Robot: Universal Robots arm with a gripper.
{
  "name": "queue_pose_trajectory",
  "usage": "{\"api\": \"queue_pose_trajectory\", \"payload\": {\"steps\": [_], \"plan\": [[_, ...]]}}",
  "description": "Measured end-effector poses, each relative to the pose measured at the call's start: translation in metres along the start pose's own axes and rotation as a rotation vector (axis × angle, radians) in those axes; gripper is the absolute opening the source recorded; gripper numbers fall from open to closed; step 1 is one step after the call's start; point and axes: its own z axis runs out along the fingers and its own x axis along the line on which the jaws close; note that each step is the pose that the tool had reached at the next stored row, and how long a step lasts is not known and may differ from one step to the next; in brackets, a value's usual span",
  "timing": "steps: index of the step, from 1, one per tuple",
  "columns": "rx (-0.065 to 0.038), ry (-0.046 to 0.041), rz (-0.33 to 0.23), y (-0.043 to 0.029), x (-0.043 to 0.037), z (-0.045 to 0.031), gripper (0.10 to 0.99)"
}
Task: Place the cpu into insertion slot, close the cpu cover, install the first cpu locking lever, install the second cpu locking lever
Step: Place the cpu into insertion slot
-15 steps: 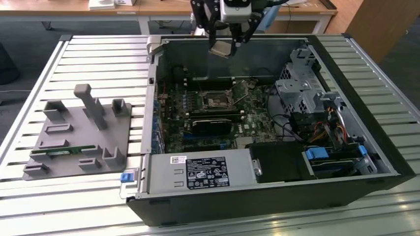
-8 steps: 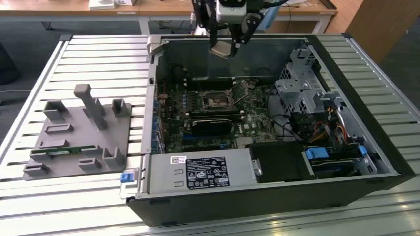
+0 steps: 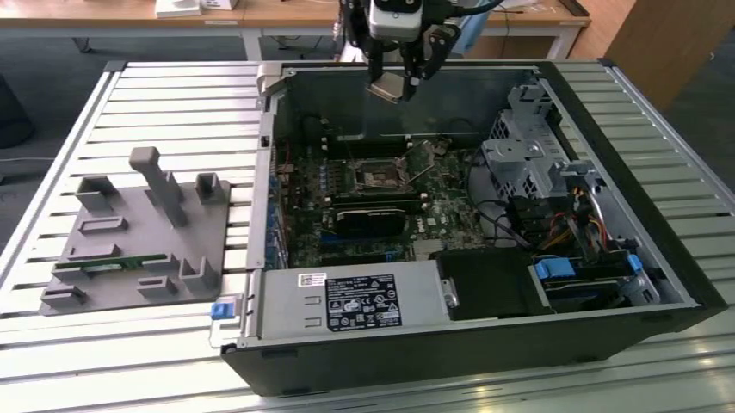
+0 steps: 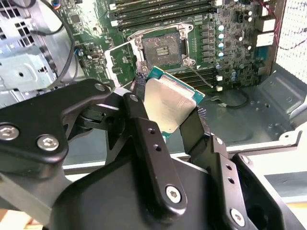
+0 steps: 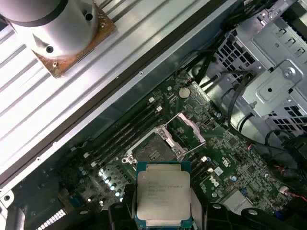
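Note:
My gripper (image 3: pixel 393 84) hangs above the back of the open computer case, shut on the cpu (image 3: pixel 388 89). In both wrist views the cpu (image 4: pixel 170 103) (image 5: pixel 162 191) is a flat square chip with a silver top and a green edge, clamped at two opposite sides by the black fingers (image 4: pixel 144 124). The insertion slot (image 3: pixel 379 175) (image 4: pixel 163 48) (image 5: pixel 152 154) lies bare below it on the green board, dark centre showing. The cpu cover (image 4: pixel 120 60) (image 5: pixel 184 133) stands flipped open beside the slot. A thin wire lever (image 4: pixel 199 76) juts out next to the slot.
A black card (image 3: pixel 370 219) and memory slots (image 4: pixel 163 12) sit close to the socket. A metal drive cage (image 3: pixel 528 159) and cables fill the exterior view's right of the case. A grey fixture (image 3: pixel 138 241) holding a green memory stick stands on the slatted table (image 3: pixel 172 95).

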Motion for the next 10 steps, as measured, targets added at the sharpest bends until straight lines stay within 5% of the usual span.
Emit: {"api": "queue_pose_trajectory", "payload": {"steps": [10], "plan": [[-0.002,-0.0083,0.094,0.0005,0.0005,0.0007,0.537]]}}
